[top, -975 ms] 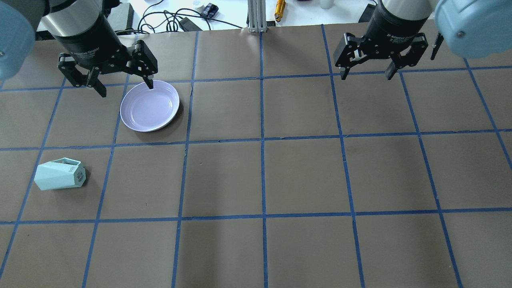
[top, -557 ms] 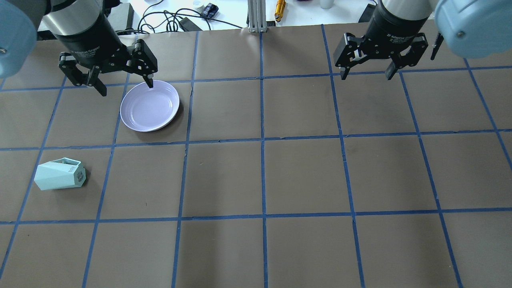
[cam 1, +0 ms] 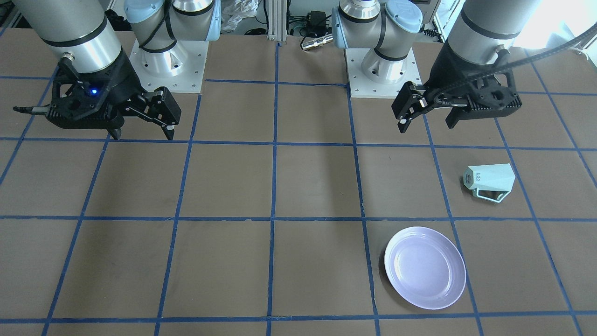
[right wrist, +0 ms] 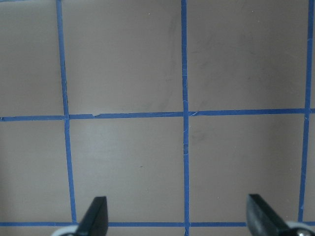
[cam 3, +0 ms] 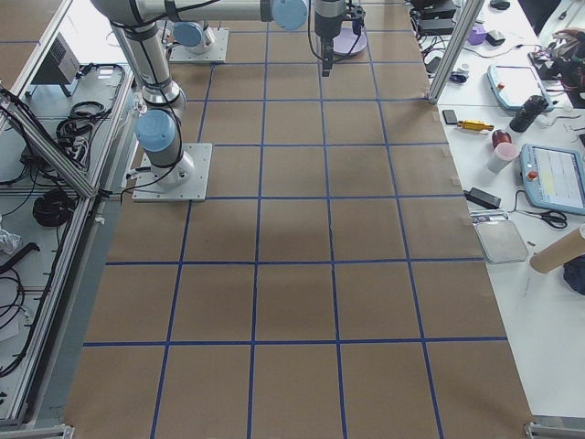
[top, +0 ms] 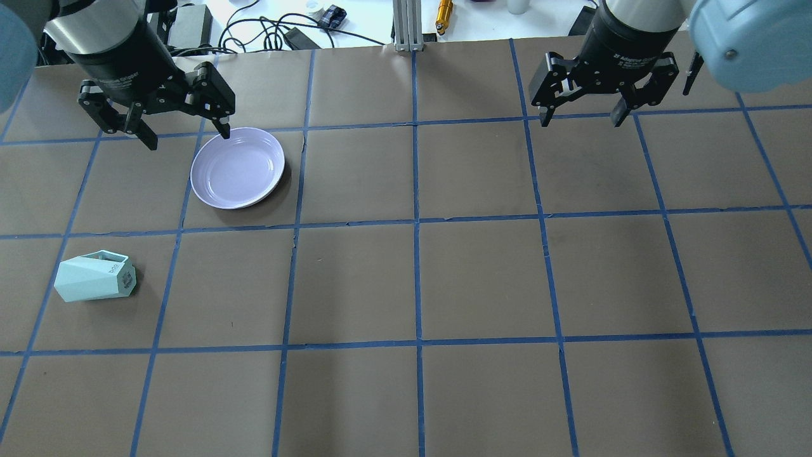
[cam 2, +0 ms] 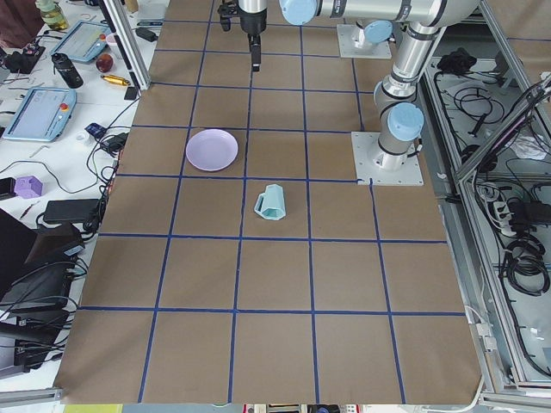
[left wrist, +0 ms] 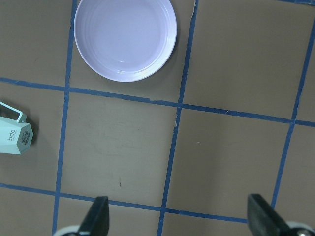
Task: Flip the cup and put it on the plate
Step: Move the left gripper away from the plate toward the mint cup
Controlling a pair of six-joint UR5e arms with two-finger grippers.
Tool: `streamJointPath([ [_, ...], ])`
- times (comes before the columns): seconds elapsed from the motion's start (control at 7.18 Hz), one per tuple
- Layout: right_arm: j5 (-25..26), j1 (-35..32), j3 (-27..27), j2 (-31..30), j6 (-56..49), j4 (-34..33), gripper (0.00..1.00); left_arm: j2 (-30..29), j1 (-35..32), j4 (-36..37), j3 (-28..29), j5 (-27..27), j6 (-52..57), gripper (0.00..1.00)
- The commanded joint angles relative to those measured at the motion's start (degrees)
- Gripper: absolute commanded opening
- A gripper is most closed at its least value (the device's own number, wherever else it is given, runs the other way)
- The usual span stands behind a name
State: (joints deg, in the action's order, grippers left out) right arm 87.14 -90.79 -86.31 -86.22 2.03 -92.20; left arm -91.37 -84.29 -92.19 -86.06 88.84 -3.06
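The pale mint-green cup [top: 95, 277] lies on its side at the table's left, its lettered base toward the middle; it also shows in the front view [cam 1: 489, 181] and at the left wrist view's edge [left wrist: 14, 140]. The lavender plate [top: 238, 167] sits flat and empty farther back [cam 1: 425, 267] [left wrist: 125, 38]. My left gripper [top: 188, 138] is open and empty, hanging above the table just beyond the plate's far left rim, well away from the cup [cam 1: 426, 126]. My right gripper [top: 580, 120] is open and empty above the far right of the table [cam 1: 142, 136].
Brown paper with a blue tape grid covers the table [top: 482, 279]. An aluminium post [top: 406, 25], cables and small devices lie beyond the far edge. The two arm bases [cam 1: 168, 60] [cam 1: 382, 70] stand on the robot's side.
My left gripper has shifted left and slightly toward the far edge, its fingertip now off the plate's rim. Cup, plate and right arm have not moved.
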Motion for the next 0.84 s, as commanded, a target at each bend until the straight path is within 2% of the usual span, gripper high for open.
streamJointPath([
  [0.0, 0.05, 0.0, 0.0, 0.0, -0.01, 0.0, 1.0, 0.22, 9.11, -1.84, -0.34, -3.76, 4.71, 1.0],
  [0.56, 0.05, 0.0, 0.0, 0.0, -0.01, 0.0, 1.0, -3.46, 23.61, -5.54, -0.42, -7.97, 20.96, 1.0],
  [0.7, 0.05, 0.0, 0.0, 0.0, -0.01, 0.0, 1.0, -4.77, 26.08, -5.72, -0.42, -8.16, 23.6, 0.96],
])
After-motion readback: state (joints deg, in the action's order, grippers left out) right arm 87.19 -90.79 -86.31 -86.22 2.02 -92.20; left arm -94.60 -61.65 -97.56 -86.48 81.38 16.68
